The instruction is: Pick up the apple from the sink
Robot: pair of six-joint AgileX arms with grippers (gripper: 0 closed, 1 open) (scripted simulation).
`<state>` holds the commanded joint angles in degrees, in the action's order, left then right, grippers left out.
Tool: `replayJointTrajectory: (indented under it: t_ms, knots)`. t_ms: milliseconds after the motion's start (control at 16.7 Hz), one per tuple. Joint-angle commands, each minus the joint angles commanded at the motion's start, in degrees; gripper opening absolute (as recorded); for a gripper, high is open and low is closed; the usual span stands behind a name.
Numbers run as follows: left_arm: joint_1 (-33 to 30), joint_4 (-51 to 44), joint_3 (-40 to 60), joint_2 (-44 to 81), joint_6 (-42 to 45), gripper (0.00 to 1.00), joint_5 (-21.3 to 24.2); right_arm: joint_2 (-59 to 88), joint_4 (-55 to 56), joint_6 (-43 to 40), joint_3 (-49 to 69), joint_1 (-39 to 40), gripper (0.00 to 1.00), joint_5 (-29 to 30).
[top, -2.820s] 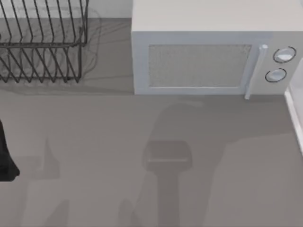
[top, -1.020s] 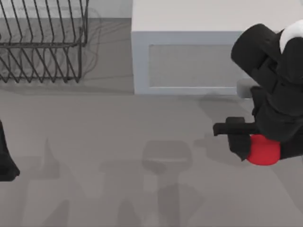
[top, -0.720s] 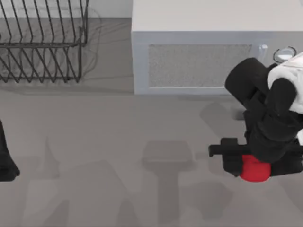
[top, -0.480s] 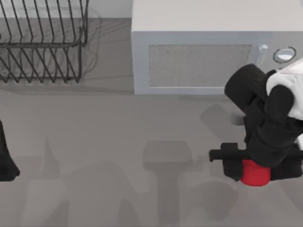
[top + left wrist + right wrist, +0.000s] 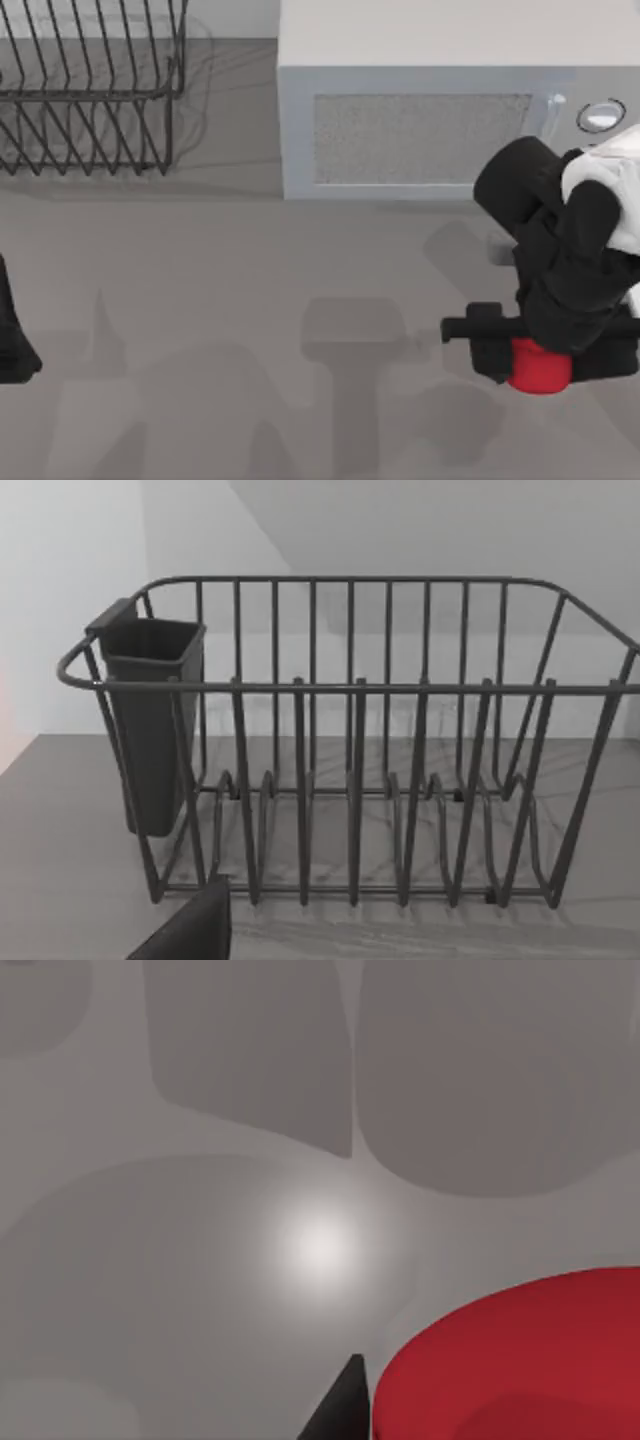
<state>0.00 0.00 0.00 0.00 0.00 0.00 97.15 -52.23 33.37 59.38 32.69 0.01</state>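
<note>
- The apple (image 5: pixel 540 367) is seen at the right side of the grey counter (image 5: pixel 250 300), in front of the microwave (image 5: pixel 430 110) and well apart from it
- The apple is gripped by the right gripper (image 5: pixel 528 352), whose black fingers are pressed against the fruit; one finger (image 5: pixel 478 330) sticks out toward the left of it in the top view
- The upper part of the apple is covered from above by the black body of the right arm (image 5: pixel 560 250), so only its lower red curve is visible there
- Whether the apple is touching the counter or raised off it cannot be told
- In the right wrist view the apple (image 5: pixel 520 1360) is shown close up over the grey counter (image 5: pixel 200 1260), with a dark fingertip (image 5: pixel 340 1410) just beside its edge
- The left arm (image 5: pixel 12 335) is parked at the left edge of the counter; whether its hand is spread or pressed together cannot be told
- A wire dish rack (image 5: pixel 90 90) is placed at the far left of the counter, beside the microwave
- In the left wrist view the dish rack (image 5: pixel 350 750) is seen standing upright, with a dark cup-shaped holder (image 5: pixel 150 720) hung on one end of it
</note>
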Motion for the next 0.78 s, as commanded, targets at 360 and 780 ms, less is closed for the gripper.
replayJointTrajectory:
  t_ms: [360, 780]
  knots:
    - [0.0, 0.0, 0.0, 0.0, 0.0, 1.00, 0.0, 0.0, 0.0, 0.0, 0.0, 0.0, 0.90, 0.0]
    - [0.0, 0.0, 0.0, 0.0, 0.0, 1.00, 0.0, 0.0, 0.0, 0.0, 0.0, 0.0, 1.00, 0.0]
